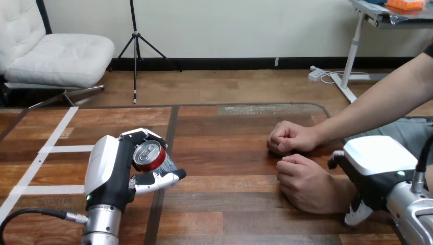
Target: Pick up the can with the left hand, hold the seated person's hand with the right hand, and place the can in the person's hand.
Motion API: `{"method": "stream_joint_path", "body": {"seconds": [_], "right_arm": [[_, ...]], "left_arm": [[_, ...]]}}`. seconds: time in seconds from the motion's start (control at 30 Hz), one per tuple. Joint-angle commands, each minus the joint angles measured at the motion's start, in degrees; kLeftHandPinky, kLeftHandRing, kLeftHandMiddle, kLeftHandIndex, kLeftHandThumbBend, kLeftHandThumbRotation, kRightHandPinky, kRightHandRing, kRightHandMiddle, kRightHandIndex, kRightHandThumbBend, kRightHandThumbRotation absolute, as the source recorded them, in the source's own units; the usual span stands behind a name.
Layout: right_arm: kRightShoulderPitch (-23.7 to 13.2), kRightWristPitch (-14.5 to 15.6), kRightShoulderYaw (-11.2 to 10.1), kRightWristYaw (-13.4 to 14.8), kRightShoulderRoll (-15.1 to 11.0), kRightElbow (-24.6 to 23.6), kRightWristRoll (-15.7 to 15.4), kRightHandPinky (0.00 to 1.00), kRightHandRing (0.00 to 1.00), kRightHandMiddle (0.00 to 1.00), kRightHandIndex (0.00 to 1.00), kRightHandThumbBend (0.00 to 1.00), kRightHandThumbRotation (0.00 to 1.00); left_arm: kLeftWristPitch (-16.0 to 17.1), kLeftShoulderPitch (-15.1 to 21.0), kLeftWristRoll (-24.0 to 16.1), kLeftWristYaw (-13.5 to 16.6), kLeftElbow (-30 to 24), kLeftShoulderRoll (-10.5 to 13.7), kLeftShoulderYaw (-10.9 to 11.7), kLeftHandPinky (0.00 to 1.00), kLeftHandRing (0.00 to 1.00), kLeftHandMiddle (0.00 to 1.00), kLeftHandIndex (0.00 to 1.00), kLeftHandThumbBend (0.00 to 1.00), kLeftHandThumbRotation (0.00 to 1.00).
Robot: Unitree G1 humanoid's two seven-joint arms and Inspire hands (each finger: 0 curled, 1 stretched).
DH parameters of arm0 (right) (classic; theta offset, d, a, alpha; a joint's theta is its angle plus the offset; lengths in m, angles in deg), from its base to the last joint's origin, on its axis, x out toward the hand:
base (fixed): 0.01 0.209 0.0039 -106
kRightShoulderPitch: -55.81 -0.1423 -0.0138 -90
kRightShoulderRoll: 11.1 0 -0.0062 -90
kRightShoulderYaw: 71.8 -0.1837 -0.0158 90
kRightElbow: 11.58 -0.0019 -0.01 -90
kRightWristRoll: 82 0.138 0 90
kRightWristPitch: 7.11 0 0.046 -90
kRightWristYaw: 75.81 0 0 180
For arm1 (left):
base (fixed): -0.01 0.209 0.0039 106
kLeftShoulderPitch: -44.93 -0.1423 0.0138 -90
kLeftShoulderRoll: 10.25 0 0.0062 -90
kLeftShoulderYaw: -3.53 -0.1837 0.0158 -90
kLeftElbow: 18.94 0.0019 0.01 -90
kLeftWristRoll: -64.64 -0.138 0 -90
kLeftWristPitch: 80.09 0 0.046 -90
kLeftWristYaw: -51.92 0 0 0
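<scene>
Red silver-topped metal can (149, 155) was clasped by fingers of left hand (110, 168).
Right hand (380, 159) was open and empty beside the person's wrist (337, 196) above brown wooden surface (230, 153).

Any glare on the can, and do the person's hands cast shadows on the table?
Head view: the can in the left hand has a bright glint on its silver top. Head view again: the person's farther hand and nearer hand cast only soft, dim shadows on the table.

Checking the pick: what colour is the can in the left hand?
The can is red with a silver top, best seen in the head view.
</scene>
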Motion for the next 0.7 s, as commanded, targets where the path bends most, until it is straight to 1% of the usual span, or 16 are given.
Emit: {"method": "stream_joint_path", "body": {"seconds": [0.0, 0.2, 0.33, 0.67], "right_arm": [[-4.6, 1.1, 0.9, -1.4, -1.5, 0.0, -2.1, 0.79, 0.82, 0.82, 0.80, 0.83, 0.02], [-5.3, 1.6, 1.4, -1.9, -1.4, 0.9, -3.5, 0.79, 0.82, 0.83, 0.81, 0.82, 0.04], [-6.0, 2.1, 1.8, -3.0, -1.3, 1.7, -3.9, 0.80, 0.83, 0.83, 0.81, 0.81, 0.05], [-6.8, 2.4, 2.2, -3.9, -1.6, 2.8, -3.9, 0.79, 0.82, 0.83, 0.81, 0.79, 0.06]], "left_arm": [[1.9, 2.2, 0.6, 0.5, -2.4, 0.1, 0.9, 0.32, 0.39, 0.46, 0.48, 0.69, 0.00], [2.1, 2.2, 0.5, 0.7, -2.2, 0.2, 0.9, 0.33, 0.39, 0.46, 0.48, 0.69, 0.00], [1.9, 2.2, 0.5, 0.6, -2.3, 0.2, 1.0, 0.33, 0.39, 0.46, 0.48, 0.69, 0.00], [1.6, 2.1, 0.6, 0.5, -2.5, 0.3, 1.2, 0.33, 0.39, 0.46, 0.48, 0.68, 0.00]]}}
